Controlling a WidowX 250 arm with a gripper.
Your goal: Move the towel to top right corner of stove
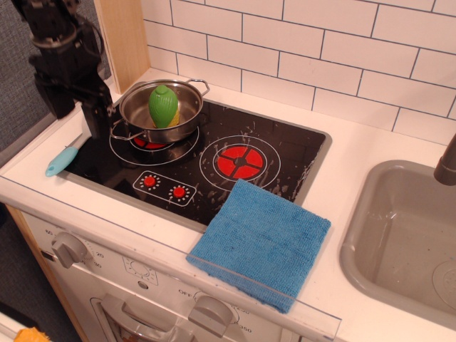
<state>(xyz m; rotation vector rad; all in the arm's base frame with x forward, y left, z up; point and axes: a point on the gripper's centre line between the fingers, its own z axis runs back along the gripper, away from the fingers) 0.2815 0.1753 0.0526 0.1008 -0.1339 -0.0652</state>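
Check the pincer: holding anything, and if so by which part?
Nothing is held. The pincer hangs at the stove's left edge with nothing between its fingers, far from the towel, which lies flat over the front right corner.

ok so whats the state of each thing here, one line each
towel: spread flat, front right, partly over the stove's corner, not gripped
stove: both burners red, right one bare
pot: upright on left burner, lidless, green object inside
spatula: lying at the stove's left edge
gripper: far left, above the counter, holding nothing; open
sink: looks dry
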